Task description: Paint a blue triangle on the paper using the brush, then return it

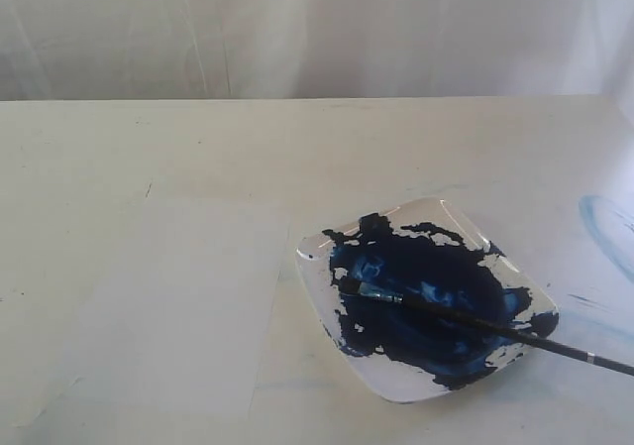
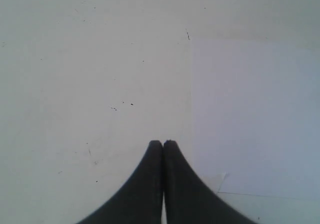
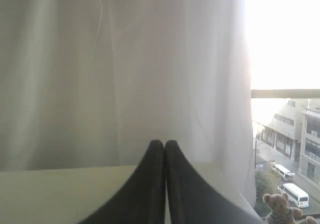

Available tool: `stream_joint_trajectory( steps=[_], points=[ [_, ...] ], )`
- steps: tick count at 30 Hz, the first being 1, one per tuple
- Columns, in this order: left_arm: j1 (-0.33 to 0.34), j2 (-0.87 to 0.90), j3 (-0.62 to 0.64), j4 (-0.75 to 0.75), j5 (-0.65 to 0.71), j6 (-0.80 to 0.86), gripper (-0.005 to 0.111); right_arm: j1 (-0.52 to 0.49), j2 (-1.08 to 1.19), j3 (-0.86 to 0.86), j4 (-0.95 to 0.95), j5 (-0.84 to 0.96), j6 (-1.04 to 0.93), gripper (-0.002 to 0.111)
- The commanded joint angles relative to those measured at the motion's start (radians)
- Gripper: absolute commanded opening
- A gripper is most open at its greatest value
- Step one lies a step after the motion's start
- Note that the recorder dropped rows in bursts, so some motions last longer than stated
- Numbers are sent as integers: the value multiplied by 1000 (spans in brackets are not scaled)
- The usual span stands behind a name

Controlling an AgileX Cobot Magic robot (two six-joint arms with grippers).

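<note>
The black-handled brush [image 1: 475, 320] lies across a white plate [image 1: 391, 388], its silvery ferrule and bristle tip resting in the dark-blue paint pool [image 1: 426, 301]. Left of the plate lies the plain white paper [image 1: 188, 306], also seen in the left wrist view as the paper [image 2: 255, 114]; no blue triangle shows on it. Neither gripper appears in the exterior view. My left gripper [image 2: 163, 143] is shut and empty, hovering over the table beside the paper's edge. My right gripper [image 3: 163, 143] is shut and empty, pointing at a white curtain beyond the table's edge.
A faint pale-blue curved smear [image 1: 606, 225] marks the table at the right. A white curtain [image 1: 317, 29] hangs behind the table's far edge. In the right wrist view a window [image 3: 285, 134] shows buildings outside.
</note>
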Motion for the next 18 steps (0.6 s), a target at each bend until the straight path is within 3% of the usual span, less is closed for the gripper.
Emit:
stream_joint_trajectory(
  steps=[1, 8, 13, 18],
  points=[
    [3, -4, 3, 3, -3, -3, 0, 3, -7, 2, 0, -57, -5, 0],
    [3, -4, 3, 3, -3, -3, 0, 3, -7, 2, 0, -69, 4, 0],
    [2, -4, 3, 30, -45, 46, 0, 3, -7, 2, 8, -374, 283, 0],
    [2, -4, 3, 30, -131, 64, 0, 3, -7, 2, 8, -486, 391, 0]
  ],
)
